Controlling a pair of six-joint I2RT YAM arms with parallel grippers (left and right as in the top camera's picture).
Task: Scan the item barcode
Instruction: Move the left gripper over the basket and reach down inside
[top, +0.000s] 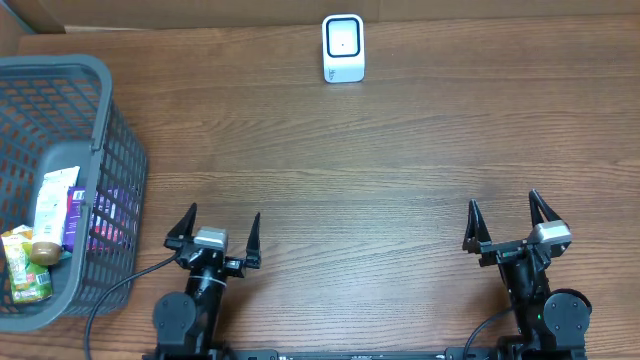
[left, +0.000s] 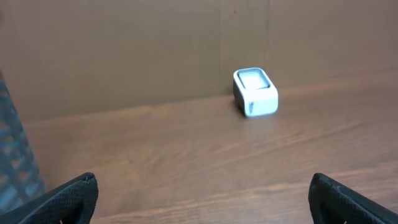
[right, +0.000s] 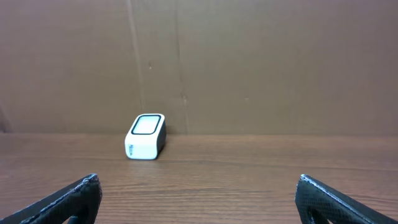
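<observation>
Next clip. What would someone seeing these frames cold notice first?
The small white scanner stands alone at the far edge of the wooden table, in front of a cardboard wall. At the table's left edge, a grey mesh basket holds several packaged items. At the near edge, the left gripper and right gripper are both open and empty.

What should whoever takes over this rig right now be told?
Left claw: open, empty, at the near side, just right of the basket.
Right claw: open, empty, near side, right.
Scanner: far side, centre, standing alone.
Items: all in the basket on the left.
Done: nothing yet.
Left: pick an item from the basket and show its barcode to the scanner.
</observation>
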